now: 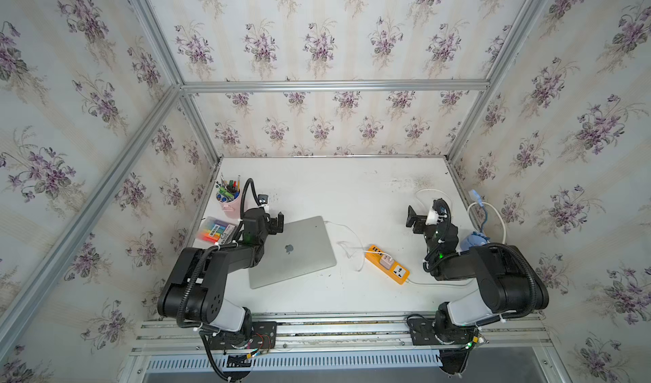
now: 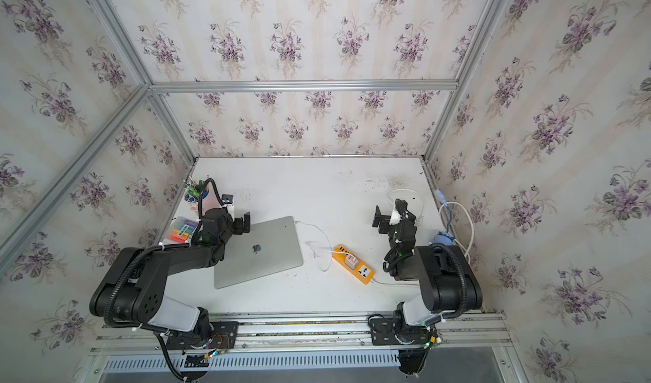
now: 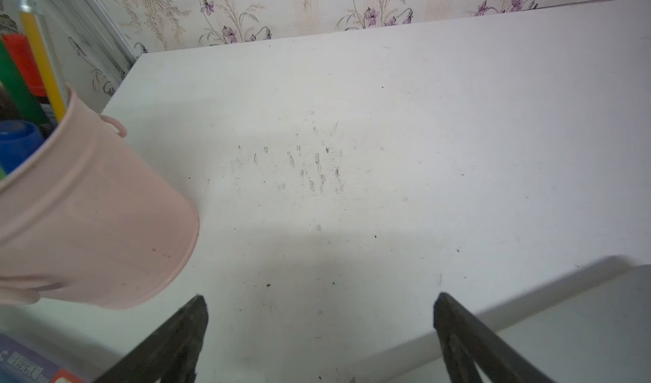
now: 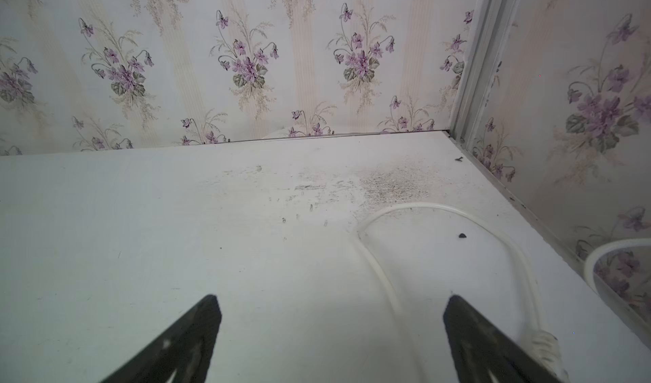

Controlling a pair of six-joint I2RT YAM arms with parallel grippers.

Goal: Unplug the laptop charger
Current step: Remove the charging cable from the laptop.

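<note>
Both arm bases sit on the near rail in both top views, and from there I read the scene outward. Left gripper [image 1: 276, 224]: jaws spread wide and empty, hovering at the far-left corner of the laptop [image 1: 294, 252], beside the pink pen bucket [image 3: 95, 219]; its wrist view shows only bare white table [image 3: 387, 134] between the fingertips. Right gripper [image 1: 411, 219]: jaws likewise wide and empty, poised over bare table well beyond the orange power strip [image 1: 387, 264], near a loop of thicker white cord [image 4: 440, 210].

Laptop charger [image 1: 386, 262]: a small pale cube seated in the middle socket of the strip, its thin white cable [image 1: 347, 235] running loosely across the table to the far-right corner of the closed laptop. As I judge it, nothing is unplugged yet and the step in hand is the approach.

To do it well, I would bring the right gripper back toward the strip, line the jaws across two opposite flat faces of the cube, and close on the cube body, not the cable. I would then pull straight up along the prongs. The strip looks light and may lift with the plug, so I would press the left gripper onto the strip's free end first. Tugging sideways risks dragging the laptop by its cable.
</note>
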